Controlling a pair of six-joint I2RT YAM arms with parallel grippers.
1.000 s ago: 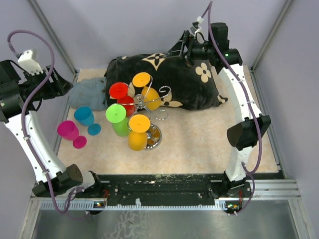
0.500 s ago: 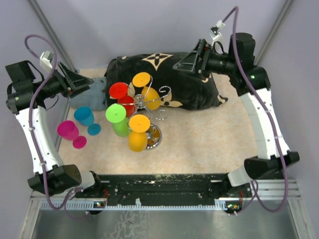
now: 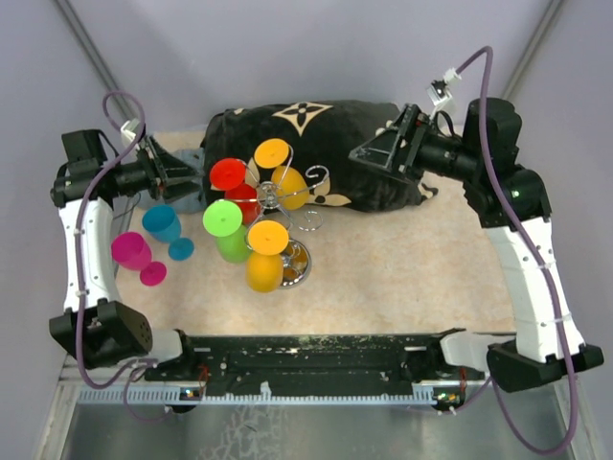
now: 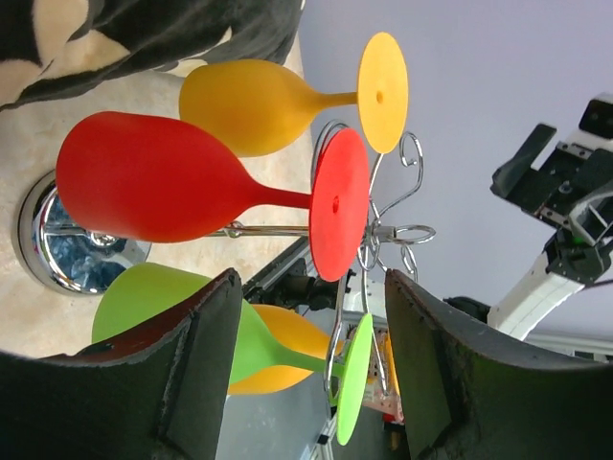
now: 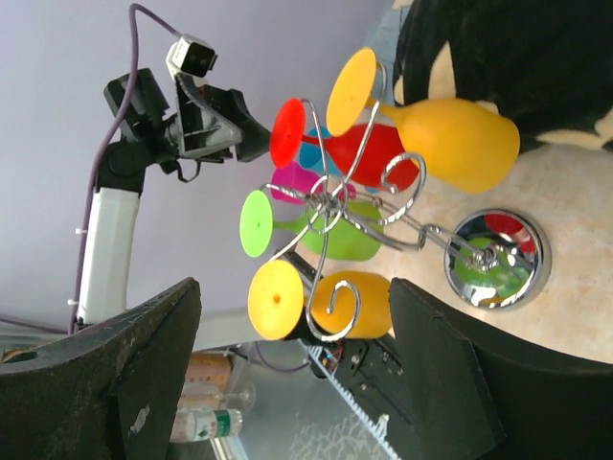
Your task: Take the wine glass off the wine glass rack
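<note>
you: left end effector (image 3: 190, 174) fingers apart, empty, just left of the red wine glass (image 3: 233, 180) | right end effector (image 3: 364, 153) apart, empty (above the black cushion (image 3: 378, 187)) | wine glass rack (image 3: 300, 265) upright mid-table (image 3: 402, 273), red, green, two orange glasses hanging

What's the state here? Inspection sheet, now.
Surface: beige speckled mat.
Job's things: silver wire wine glass rack, mirrored base, upright; plastic wine glasses hang on it: red glass, green glass, two orange glasses; teal glass and magenta glass on the mat, left.
Clutter: black plush cushion with beige flowers behind the rack; grey-blue cloth beside it.
Grippers: left gripper open, empty, near the red glass; right gripper open, empty, over the cushion.
Cables: purple cable looped above each arm.
Surroundings: pale lilac walls.
</note>
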